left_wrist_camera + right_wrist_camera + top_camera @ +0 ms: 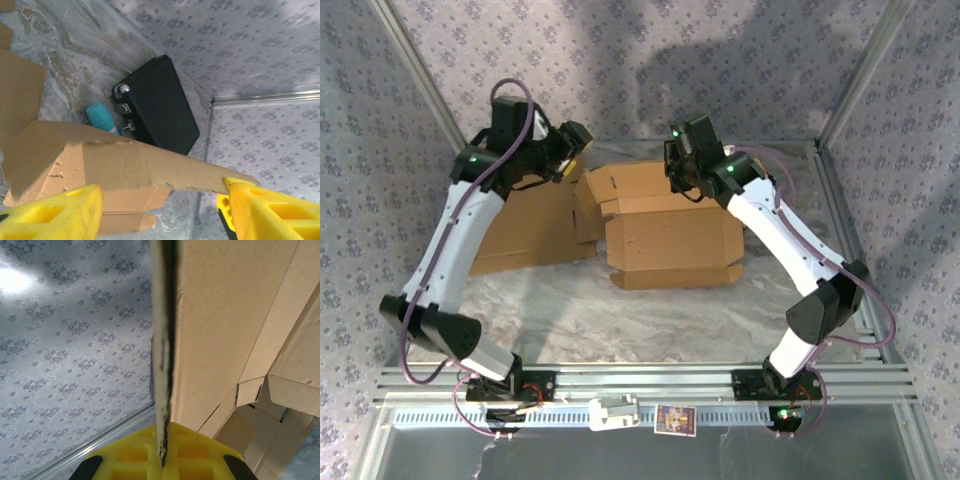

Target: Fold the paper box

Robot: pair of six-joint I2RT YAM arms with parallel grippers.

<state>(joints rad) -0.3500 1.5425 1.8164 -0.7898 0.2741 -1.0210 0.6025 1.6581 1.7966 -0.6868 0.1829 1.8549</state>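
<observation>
Half-open left tool (160, 194) hovers empty short of the paper box (125, 160); right tool (163, 441) pinches it.

**Stray items ring the marbled table**

A black case (157, 105) sits on the marbled tabletop (620, 320) near the flower-patterned wall (720, 60), a teal cylinder (102, 116) just beside it. A small picture card (675, 419) and a white clip (615, 411) rest at the near aluminium rail (650, 382).
</observation>
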